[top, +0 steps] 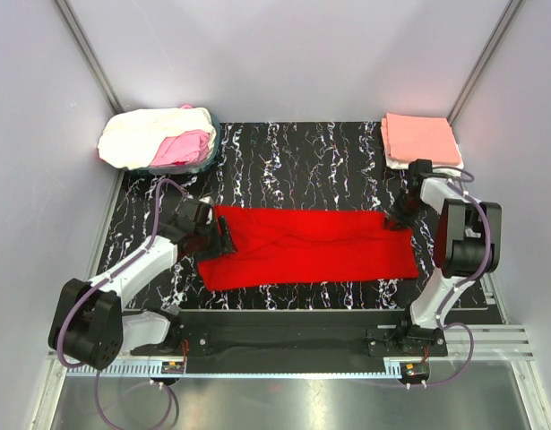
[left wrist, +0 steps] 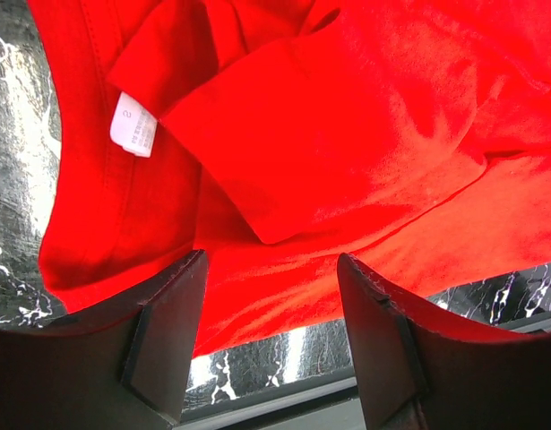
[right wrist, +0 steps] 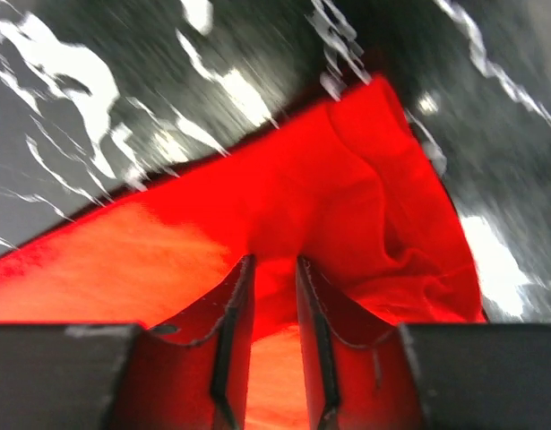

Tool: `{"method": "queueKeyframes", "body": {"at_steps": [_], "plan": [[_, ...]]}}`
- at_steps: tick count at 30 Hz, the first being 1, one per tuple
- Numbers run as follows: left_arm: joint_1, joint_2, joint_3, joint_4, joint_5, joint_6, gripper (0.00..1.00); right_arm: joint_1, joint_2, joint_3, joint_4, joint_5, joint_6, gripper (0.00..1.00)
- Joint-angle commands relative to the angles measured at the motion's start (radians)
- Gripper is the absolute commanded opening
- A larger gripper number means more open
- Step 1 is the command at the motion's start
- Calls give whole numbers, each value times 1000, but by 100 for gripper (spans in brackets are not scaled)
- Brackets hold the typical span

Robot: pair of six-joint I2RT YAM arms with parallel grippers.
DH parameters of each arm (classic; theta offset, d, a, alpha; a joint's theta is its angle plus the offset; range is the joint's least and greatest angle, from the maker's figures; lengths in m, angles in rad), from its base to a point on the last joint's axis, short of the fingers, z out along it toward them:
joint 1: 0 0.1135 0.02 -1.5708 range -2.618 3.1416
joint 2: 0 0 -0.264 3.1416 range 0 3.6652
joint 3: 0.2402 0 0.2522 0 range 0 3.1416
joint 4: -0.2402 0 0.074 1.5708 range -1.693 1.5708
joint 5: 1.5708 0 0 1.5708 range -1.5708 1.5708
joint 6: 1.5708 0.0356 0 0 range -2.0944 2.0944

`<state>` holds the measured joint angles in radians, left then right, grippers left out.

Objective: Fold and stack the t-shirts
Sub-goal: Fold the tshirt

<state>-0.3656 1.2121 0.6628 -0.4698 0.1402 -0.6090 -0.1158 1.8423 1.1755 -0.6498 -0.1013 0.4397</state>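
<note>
Since the red t-shirt (top: 306,246) is limp, grip corners: right gripper (right wrist: 273,269) pinches it near the table's (top: 284,152) right edge, left gripper (left wrist: 273,262) spread.

- Your left arm (top: 141,262) has white links, black joints and a looping purple cable (top: 156,208).
- Your right arm (top: 434,291) looks the same.
- Your fingers (left wrist: 163,345) are dark and flat-faced.

red t-shirt (top: 306,246) | black white-veined marble table (top: 293,170) | salmon-pink stack (top: 421,139) | cream-white pile (top: 145,134)
</note>
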Motion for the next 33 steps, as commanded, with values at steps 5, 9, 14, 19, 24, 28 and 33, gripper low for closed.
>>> {"method": "queueKeyframes", "body": {"at_steps": [5, 9, 14, 19, 24, 28, 33], "plan": [[-4, -13, -8, 51, -37, 3, 64, 5, -329, -177, -68, 129, 71, 29], [-4, -17, -34, 63, -42, -1, 64, 5, -451, -249, -99, 144, 99, 27], [-6, -11, -55, 97, -40, -26, 64, 5, -459, -271, -27, 26, 102, 26], [-18, 70, -31, 108, -56, -28, 64, 16, -269, -108, 2, -67, 34, 26], [-18, 219, 47, 119, -76, -18, 64, 30, -34, 1, -33, -60, -6, 26], [-16, 386, 188, 76, -96, 0, 63, 86, 24, -48, -27, -71, 7, 26], [-15, 648, 501, -19, -125, 58, 62, 220, -59, -160, -7, -90, 62, 26]]}}
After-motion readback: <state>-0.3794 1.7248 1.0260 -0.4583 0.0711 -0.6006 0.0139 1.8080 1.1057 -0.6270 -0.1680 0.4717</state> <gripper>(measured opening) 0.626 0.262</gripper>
